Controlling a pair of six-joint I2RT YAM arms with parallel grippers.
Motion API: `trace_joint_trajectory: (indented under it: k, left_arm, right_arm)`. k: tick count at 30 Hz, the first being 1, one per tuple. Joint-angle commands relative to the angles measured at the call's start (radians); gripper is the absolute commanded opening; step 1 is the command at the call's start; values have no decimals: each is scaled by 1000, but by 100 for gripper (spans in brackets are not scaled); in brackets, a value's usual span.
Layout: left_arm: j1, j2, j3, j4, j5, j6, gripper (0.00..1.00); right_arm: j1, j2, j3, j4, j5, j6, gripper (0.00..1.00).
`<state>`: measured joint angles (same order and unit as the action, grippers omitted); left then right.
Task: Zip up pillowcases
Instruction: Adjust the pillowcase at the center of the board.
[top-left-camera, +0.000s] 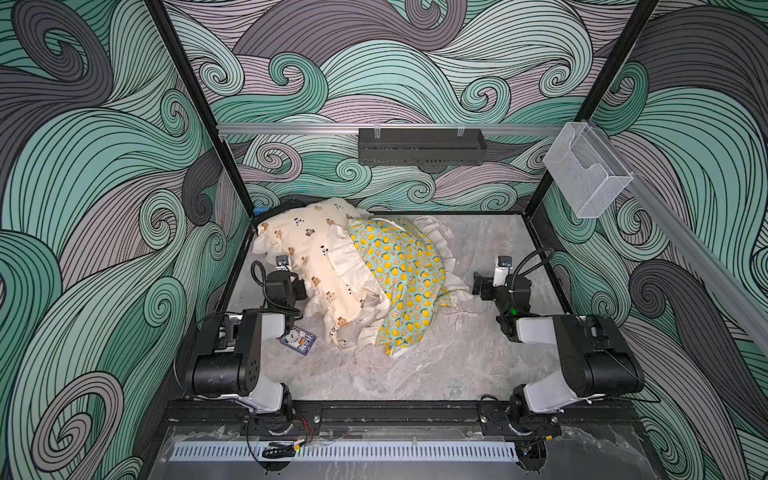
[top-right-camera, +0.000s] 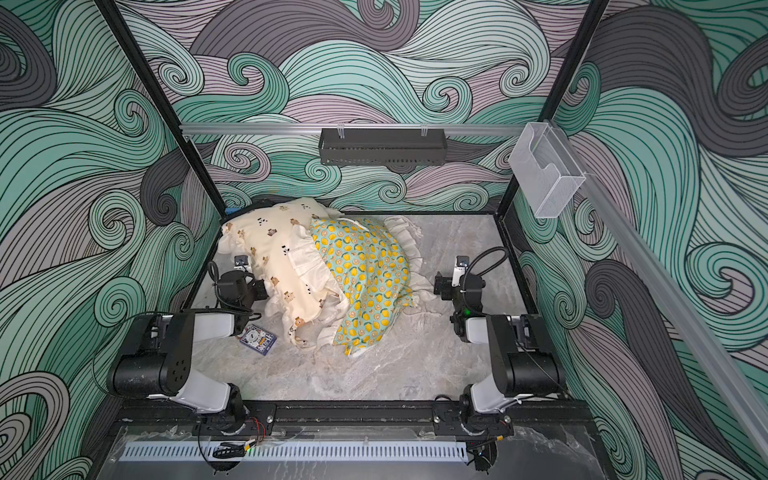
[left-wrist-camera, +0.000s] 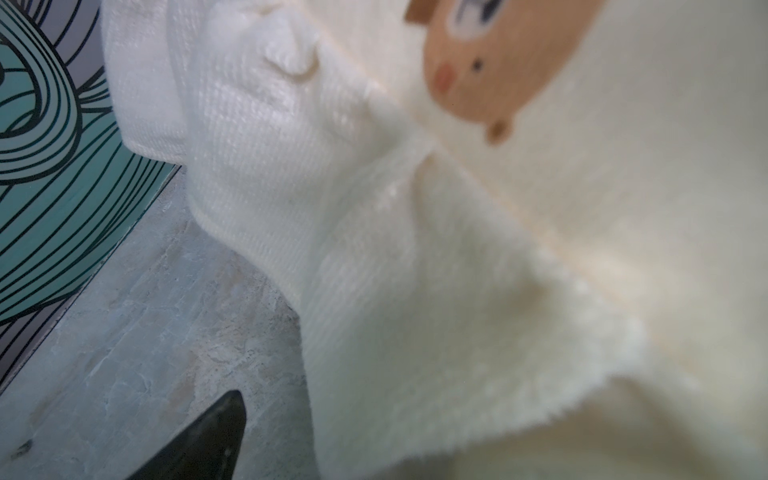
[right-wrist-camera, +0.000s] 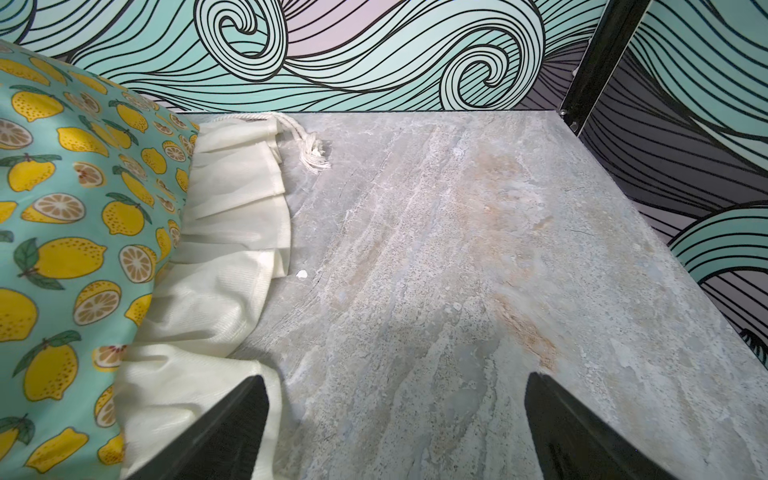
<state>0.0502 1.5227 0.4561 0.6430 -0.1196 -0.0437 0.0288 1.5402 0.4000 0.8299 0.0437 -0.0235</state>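
Right wrist view: the right jaws stand wide and empty over the grey marbled desk (right-wrist-camera: 457, 249), with one fingertip (right-wrist-camera: 232, 424) at the cream ruffle (right-wrist-camera: 232, 232) of the mint-green lemon-print stuffed pillowcase (right-wrist-camera: 75, 232). The left jaws stand wide too. One fingertip (left-wrist-camera: 212, 440) shows, and the other is hidden by the ruffled edge of the cream bear-print stuffed pillowcase (left-wrist-camera: 582, 208). In both top views the lemon case partly overlaps the cream one, toward the desk's far left. Both look light, soft and saggy. No zipper shows, so the seam beside the ruffle seems a firmer hold than the frill.
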Motion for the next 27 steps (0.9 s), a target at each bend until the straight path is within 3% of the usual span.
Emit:
trace_joint_trajectory:
  k: [1, 19, 23, 27]
  left_arm:
    - [-4, 5, 25, 10, 9, -1, 99]
    - [-4, 0, 23, 18, 10, 3, 99]
    - [-4, -78, 119, -218, 18, 2, 99]
    - [-4, -178, 132, -282, 3, -8, 99]
  right_arm:
    - [-4, -2, 17, -3, -17, -7, 99]
    - [-4, -7, 9, 10, -9, -5, 99]
    - [0, -93, 3, -56, -19, -9, 99]
    - [0, -198, -1, -124, -11, -5, 99]
